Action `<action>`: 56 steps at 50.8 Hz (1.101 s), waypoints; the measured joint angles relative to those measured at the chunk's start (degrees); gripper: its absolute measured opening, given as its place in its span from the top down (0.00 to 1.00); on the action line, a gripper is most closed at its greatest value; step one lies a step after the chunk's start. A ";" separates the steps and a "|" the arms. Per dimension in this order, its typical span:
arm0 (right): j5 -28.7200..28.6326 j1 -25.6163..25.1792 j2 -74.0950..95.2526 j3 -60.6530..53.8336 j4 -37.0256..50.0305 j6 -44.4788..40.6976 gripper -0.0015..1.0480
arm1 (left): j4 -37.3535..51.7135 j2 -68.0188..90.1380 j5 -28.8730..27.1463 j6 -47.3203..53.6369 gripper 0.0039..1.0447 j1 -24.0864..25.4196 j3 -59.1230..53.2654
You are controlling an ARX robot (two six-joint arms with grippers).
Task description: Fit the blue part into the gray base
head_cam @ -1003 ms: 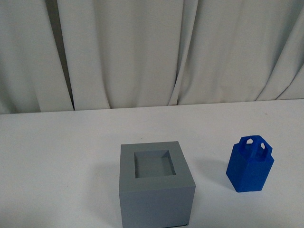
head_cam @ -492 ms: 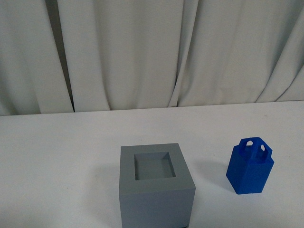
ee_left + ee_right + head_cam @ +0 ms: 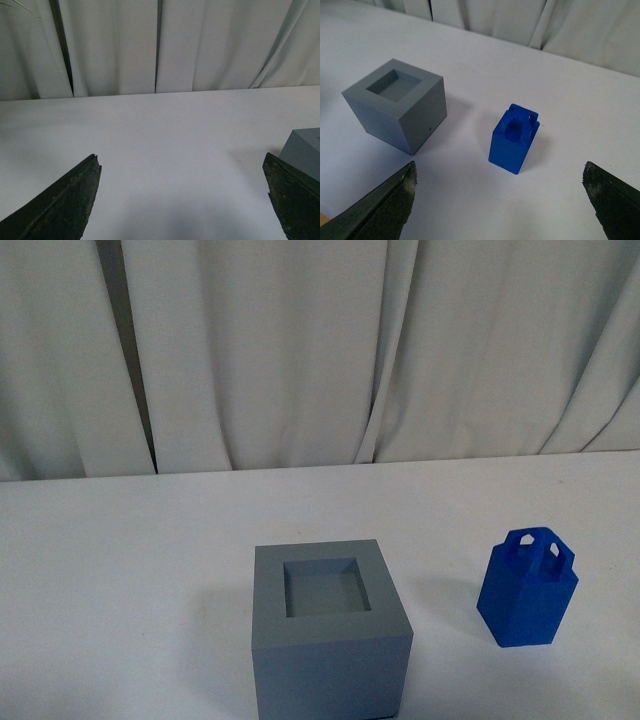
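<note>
The gray base [image 3: 330, 640] is a cube with an empty square recess in its top, standing on the white table near the front middle. The blue part [image 3: 527, 588] stands upright on the table to its right, apart from it, handle up. The right wrist view shows the blue part [image 3: 514, 138] ahead of my open, empty right gripper [image 3: 500, 167], with the gray base [image 3: 397, 111] beside it. My left gripper [image 3: 182, 162] is open and empty over bare table; a corner of the gray base [image 3: 302, 152] shows beside one finger. Neither arm shows in the front view.
The white table [image 3: 120, 570] runs back to pale curtains [image 3: 300, 350] hanging along its far edge. A dark gap [image 3: 130, 360] shows between curtain panels at the left.
The front view has shifted very slightly; the gray base and the blue part stand where they were.
</note>
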 joint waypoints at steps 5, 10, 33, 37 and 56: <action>-2.10 1.53 9.94 9.88 -11.45 -6.45 0.07 | 0.00 0.00 0.04 0.00 0.06 0.00 0.00; -2.12 2.38 15.08 16.70 -18.73 -11.82 0.07 | 0.00 0.00 0.04 0.00 0.06 0.00 0.00; 10.38 10.34 39.08 52.06 -50.10 -44.17 0.07 | 0.00 0.00 0.02 0.00 0.06 0.00 0.00; 13.33 11.56 43.15 57.75 -55.23 -48.59 0.07 | 0.00 0.00 0.02 0.00 0.06 0.00 0.00; 23.67 15.96 58.99 79.21 -74.07 -60.24 0.07 | 0.00 0.00 0.02 0.00 0.06 0.00 0.00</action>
